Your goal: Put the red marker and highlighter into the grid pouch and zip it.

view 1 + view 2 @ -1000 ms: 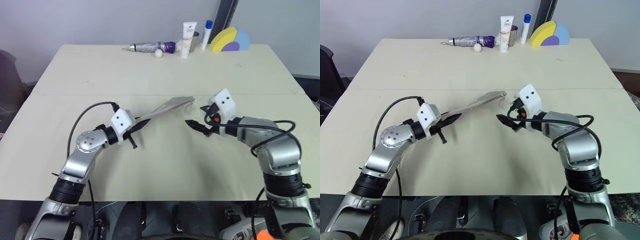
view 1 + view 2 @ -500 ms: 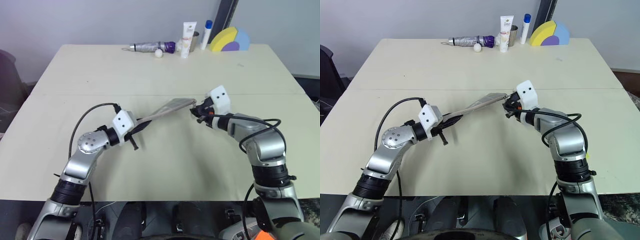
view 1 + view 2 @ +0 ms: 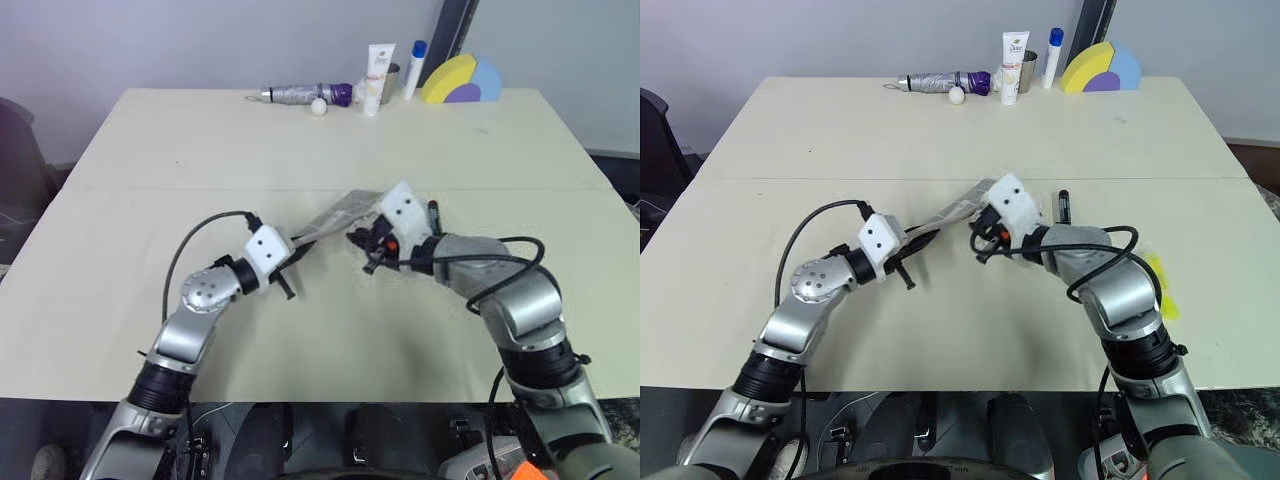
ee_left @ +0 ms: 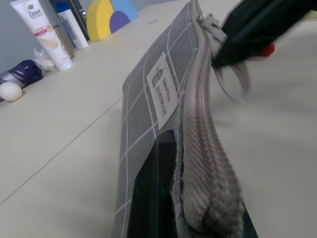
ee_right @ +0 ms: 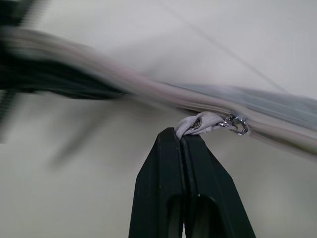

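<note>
Here, head view: left gripper (image 3: 293,262) clamps the grid pouch (image 3: 335,213) edge-up above the table (image 3: 200,150); red marker (image 3: 433,215) lies just beyond.
Left wrist: pouch end pinched.
Right wrist: right gripper (image 5: 182,140) fingers pressed together on the cord pull (image 5: 198,123).

Cream table (image 3: 200,150), plain grey wall (image 3: 200,40) behind, dark floor (image 3: 625,165)

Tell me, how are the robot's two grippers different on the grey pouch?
The left gripper clamps the fabric end of the grid pouch. The right gripper pinches only the thin cord pull. The left gripper lies along the pouch's length, while the right gripper meets the zip crosswise. Both are shut, and both are holding parts of the same pouch.
</note>
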